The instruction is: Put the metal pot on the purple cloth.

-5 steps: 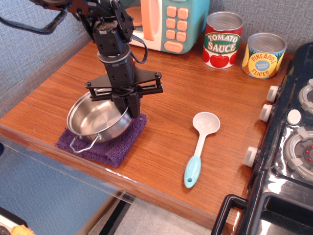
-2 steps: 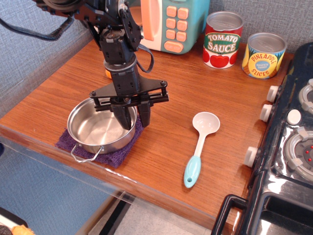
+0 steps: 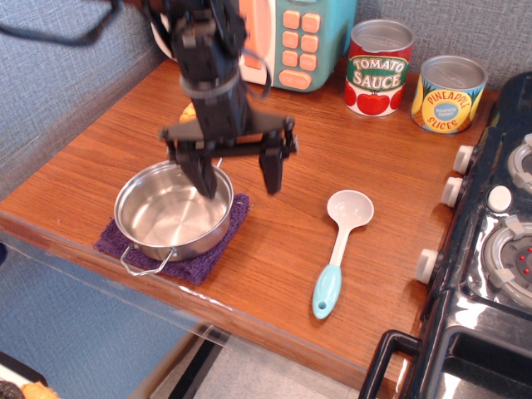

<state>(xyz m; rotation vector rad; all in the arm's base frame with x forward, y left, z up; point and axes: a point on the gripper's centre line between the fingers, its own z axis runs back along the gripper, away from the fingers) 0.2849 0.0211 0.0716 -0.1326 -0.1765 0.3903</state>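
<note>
The metal pot (image 3: 170,214) is a shallow shiny steel pot with wire loop handles. It sits flat on the purple cloth (image 3: 213,249) near the table's front left edge, covering most of it. My gripper (image 3: 238,185) hangs above the pot's right rim, lifted clear of it. Its two black fingers are spread wide apart and hold nothing. One finger is over the pot's inside, the other is to the right of the pot.
A white ladle with a teal handle (image 3: 339,249) lies to the right. A tomato sauce can (image 3: 378,67), a pineapple slices can (image 3: 449,94) and a toy microwave (image 3: 291,37) stand at the back. A black stove (image 3: 490,249) fills the right side. An orange object (image 3: 189,112) lies behind the arm.
The pot went from tilted in the gripper to flat on the cloth. The gripper let go, opened wide and rose up and slightly right.
</note>
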